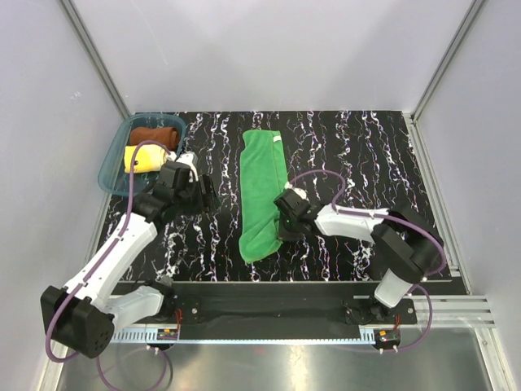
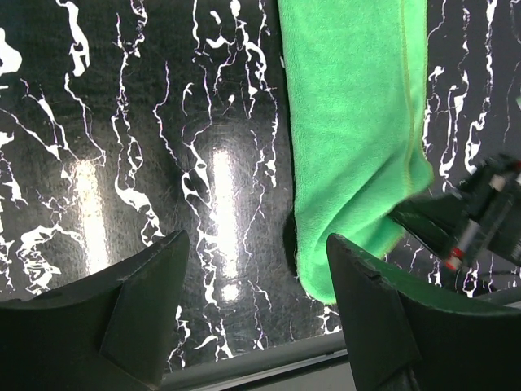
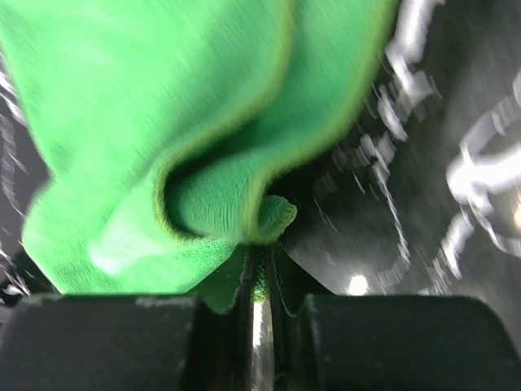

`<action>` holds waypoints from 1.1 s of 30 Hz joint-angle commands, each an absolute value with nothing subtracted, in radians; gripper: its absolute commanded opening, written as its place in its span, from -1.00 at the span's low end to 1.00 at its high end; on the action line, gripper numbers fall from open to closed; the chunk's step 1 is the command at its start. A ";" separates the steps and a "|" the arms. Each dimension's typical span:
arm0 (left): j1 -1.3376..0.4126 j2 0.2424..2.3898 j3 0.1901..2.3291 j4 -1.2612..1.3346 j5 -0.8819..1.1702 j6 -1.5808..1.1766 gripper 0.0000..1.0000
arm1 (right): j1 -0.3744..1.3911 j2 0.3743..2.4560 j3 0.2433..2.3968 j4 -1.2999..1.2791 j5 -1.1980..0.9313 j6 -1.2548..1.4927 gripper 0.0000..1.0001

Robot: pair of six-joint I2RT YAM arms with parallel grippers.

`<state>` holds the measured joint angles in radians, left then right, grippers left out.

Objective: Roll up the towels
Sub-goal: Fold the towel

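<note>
Table [image 1: 342, 163]: black, marbled. Green towel [image 1: 262, 191]: long flat strip, near end in right pincer [image 3: 259, 269]. Tray [image 1: 110, 175]: beyond left pincer [image 2: 252, 269]; holds brown towel [image 1: 155, 134] and yellow towel [image 1: 146, 159], seemingly rolled. Right pincer: clamped on green hem. Left pincer: agape, empty, strip to its right. Step: straightening strip before last roll. Next: calls for pulling gripped end nearer, laying it flat.

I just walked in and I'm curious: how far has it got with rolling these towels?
Two look done: the brown towel and yellow towel sit as compact rolls in the tray. The green towel is in hand: it lies as a long strip on the table, and the right fingers pinch its edge by the near end. The left fingers hang open beside it. Left: rolling the green one.
</note>
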<state>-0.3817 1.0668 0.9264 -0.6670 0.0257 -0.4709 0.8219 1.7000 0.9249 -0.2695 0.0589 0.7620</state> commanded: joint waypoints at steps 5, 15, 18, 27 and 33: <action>-0.379 1.037 0.913 -0.654 0.044 -0.466 0.48 | 0.942 1.546 0.836 -0.520 0.112 0.873 -0.81; -0.379 0.996 0.847 -0.658 0.086 -0.494 0.48 | 1.026 1.471 0.684 -0.572 0.126 1.051 0.59; -0.379 0.976 0.802 -0.641 0.129 -0.521 0.48 | 1.028 1.445 0.709 -0.615 0.158 1.045 0.87; -0.448 0.853 0.554 -0.491 0.279 -0.728 0.35 | 1.035 1.267 0.720 -0.638 0.221 1.020 0.67; -0.583 0.807 0.430 -0.416 0.241 -0.840 0.33 | 1.040 1.230 0.643 -0.539 0.169 1.020 0.34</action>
